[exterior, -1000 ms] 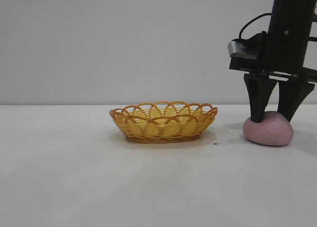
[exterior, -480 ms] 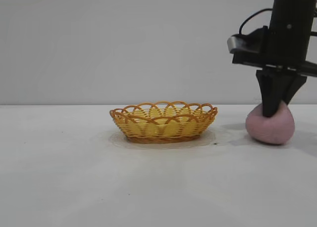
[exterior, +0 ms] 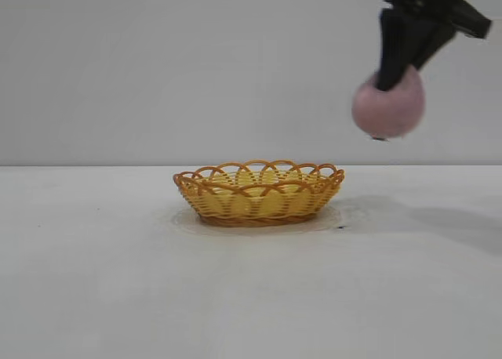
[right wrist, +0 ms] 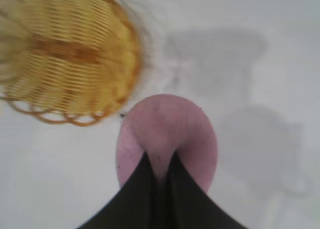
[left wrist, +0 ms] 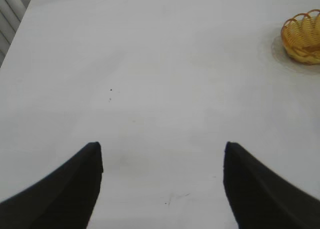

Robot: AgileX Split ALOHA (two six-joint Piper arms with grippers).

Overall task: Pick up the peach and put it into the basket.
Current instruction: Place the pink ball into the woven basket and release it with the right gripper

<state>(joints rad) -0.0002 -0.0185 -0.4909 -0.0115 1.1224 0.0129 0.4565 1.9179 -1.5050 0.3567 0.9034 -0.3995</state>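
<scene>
Left gripper (left wrist: 161, 184): off at the left, out of the exterior shot. Its wrist camera shows both fingers (left wrist: 65, 194) spread well apart, nothing between them, hanging over bare white table (left wrist: 150, 79). From there the basket (left wrist: 302, 36) is at about 2 o'clock, far off.

Exterior view, left to right: the basket (exterior: 259, 190) sits on the table (exterior: 118, 281) near the middle of the shot. Yellow-orange wicker, shallow, scalloped looped rim, upright. A tiny dark speck (exterior: 340, 227) lies on the table just off the basket's right edge.

Further right and high: the peach (exterior: 388, 104), dull pink, is off the table, in the air. From the basket's centre it's at roughly 2 o'clock, above rim level and just outside the right rim, not over the bowl.

Right gripper (exterior: 401, 77) comes in from the top edge at about 12 o'clock over the peach, pointing steeply down. Fingers are pinched together into the top of the fruit; the soft skin dents around them. The right wrist camera confirms: both black fingertips (right wrist: 142, 181) nearly touch, clamped on the peach (right wrist: 167, 129), basket (right wrist: 70, 54) down on the table below and to one side.

Gripper shadow (exterior: 463, 222) falls on the table at far right.
</scene>
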